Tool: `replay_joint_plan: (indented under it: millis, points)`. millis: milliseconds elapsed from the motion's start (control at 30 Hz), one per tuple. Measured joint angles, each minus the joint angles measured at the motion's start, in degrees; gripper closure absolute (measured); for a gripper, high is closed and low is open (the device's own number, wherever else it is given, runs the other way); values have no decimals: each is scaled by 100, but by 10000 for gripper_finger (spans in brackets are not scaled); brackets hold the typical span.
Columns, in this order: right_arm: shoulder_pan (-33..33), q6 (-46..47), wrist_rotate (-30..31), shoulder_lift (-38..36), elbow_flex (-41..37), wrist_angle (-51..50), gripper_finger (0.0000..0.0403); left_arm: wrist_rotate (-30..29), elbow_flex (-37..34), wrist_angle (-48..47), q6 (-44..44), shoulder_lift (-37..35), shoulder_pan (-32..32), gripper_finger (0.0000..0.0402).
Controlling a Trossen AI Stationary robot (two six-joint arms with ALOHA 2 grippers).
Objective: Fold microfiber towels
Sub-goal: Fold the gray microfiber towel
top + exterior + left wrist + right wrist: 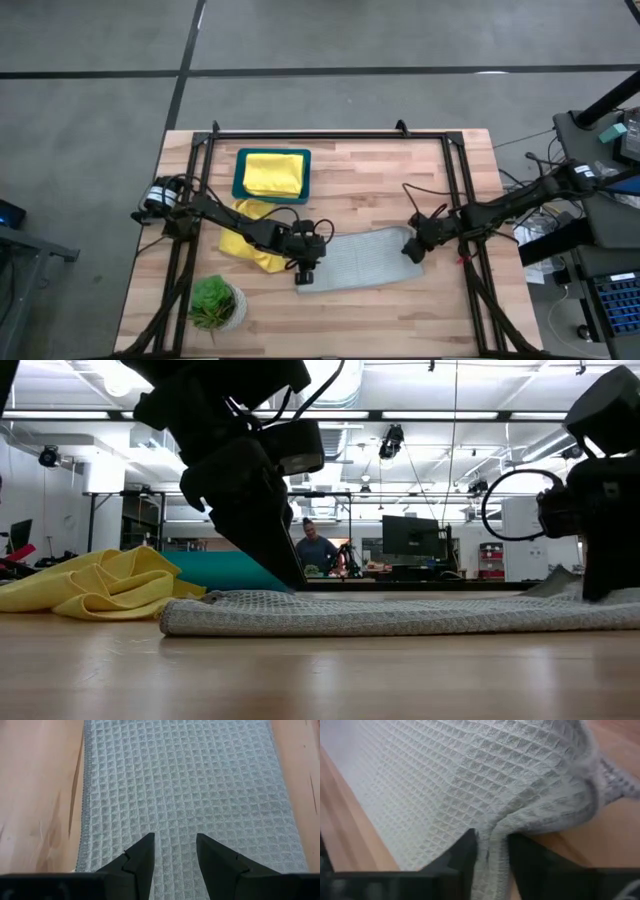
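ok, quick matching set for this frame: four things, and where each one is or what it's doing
Things:
1. grey towel
2. folded yellow towel
3. crumpled yellow towel
4. right gripper

States:
A. in the teal tray
B. loose heap under the left arm
C. fingers pinching a towel edge
D. lying flat between the two grippers

Pairs: 1-D, 2-A, 3-B, 4-C

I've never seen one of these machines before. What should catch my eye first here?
Look at the pale grey towel lying flat in the middle of the wooden table, a dark arm at each end. The right gripper pinches a bunched fold of its edge, while the left gripper hovers part open just above the other end. Behind, a folded yellow towel fills a teal tray.
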Motion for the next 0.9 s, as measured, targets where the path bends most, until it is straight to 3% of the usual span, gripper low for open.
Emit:
replay_joint_plan:
  millis: [167,300,433,633,767,900]
  points:
    - [0,-191,-48,-7,103,-153,383,-24,-2,-137,2,-65,0,272]
    - [-2,-342,-26,-70,619,-1404,387,-27,13,-1007,-1,-410,-46,272]
    - [-4,-541,459,-36,1453,-3291,388,-30,-24,-1433,-21,-832,-131,272]
    - [-15,-631,1089,-15,2732,-5199,389,-98,-170,-955,-146,-948,-176,272]
    - [-15,-395,1121,75,3291,-5539,389,-104,-298,-431,-199,-715,-244,272]
    - [-15,-304,574,264,3478,-5010,390,-97,-302,-405,-418,-540,-389,272]
